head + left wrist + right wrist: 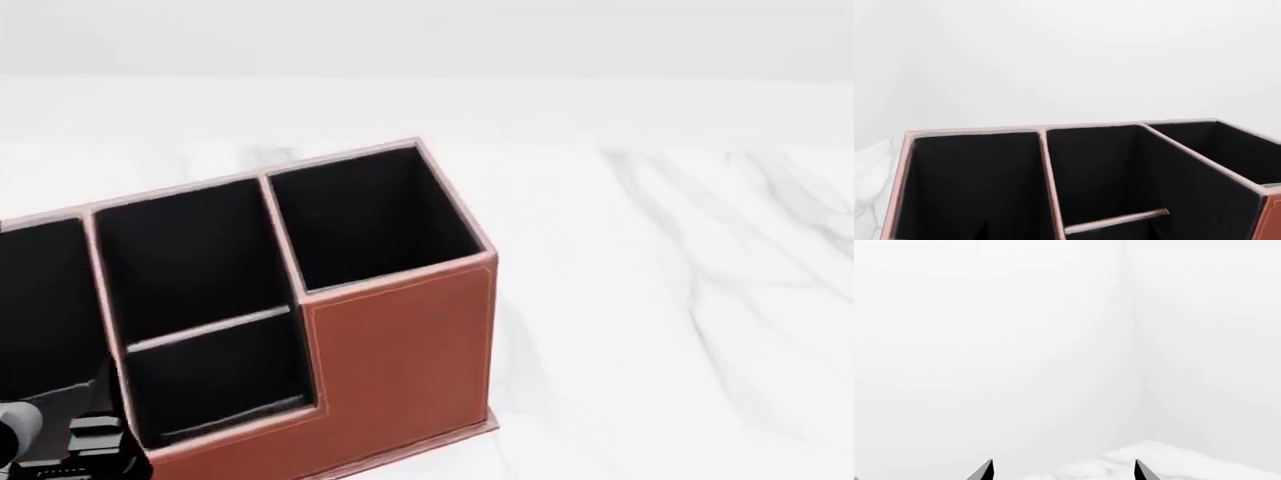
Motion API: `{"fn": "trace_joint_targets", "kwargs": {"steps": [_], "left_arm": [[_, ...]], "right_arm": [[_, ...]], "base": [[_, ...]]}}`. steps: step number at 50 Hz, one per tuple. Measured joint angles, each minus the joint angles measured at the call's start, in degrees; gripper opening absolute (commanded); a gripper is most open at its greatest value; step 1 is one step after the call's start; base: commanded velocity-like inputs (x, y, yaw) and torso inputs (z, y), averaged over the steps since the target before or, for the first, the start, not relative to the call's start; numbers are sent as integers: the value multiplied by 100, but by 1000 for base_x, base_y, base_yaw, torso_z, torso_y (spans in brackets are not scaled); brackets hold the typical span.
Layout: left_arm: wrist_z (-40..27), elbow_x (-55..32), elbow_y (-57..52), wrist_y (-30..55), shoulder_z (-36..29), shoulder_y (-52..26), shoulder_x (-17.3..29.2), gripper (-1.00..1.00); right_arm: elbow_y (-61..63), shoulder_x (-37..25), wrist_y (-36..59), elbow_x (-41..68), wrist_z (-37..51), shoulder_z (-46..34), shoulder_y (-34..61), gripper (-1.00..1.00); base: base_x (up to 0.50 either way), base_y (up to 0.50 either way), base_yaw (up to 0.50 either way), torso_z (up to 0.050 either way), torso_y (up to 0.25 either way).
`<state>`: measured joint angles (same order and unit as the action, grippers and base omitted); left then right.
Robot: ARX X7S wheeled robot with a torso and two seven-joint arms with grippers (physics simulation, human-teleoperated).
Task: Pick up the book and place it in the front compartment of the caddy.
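Observation:
The reddish-brown caddy (400, 350) stands on the white marble table, and its black-lined pockets fill the left wrist view (974, 175). The front compartment (187, 265) is the middle pocket, in front of the low crossbar (207, 328); it also shows in the left wrist view (1094, 165). No book shows in any view. My left gripper (1067, 234) hovers over the caddy's top. Its dark fingertips (983, 231) show only faintly against the black lining, wide apart, with nothing between them. Part of the left arm (54, 435) shows beside the caddy. My right gripper (1062, 471) is open and empty, facing a white wall.
The marble table (667, 300) stretches to the right of the caddy. A deeper pocket lies behind the crossbar, and a square end pocket (367, 215) at the right end. The table's corner (1167, 460) shows in the right wrist view.

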<state>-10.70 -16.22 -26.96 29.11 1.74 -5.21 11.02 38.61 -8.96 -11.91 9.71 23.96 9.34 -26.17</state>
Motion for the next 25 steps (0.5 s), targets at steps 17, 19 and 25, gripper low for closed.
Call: {"fn": "trace_joint_targets", "kwargs": {"steps": [17,19,25], "left_arm": [[-86,-84,24,-55,-98,-15,93,100],[-95,-108,28,-63,-117,-19,95,100],[-139,-131,38,-73,-133,-29,136,100]], "right_arm": [[46,-71,44,-61,159,-21,-20,100],[57,-88,67,-97,177,-27,-18,100],[86,-111,108,-187,224,-57,-20,100]], "base": [[56,28,0,0,1],[0,500,0,0,0],[0,448,0,0,0]]}}
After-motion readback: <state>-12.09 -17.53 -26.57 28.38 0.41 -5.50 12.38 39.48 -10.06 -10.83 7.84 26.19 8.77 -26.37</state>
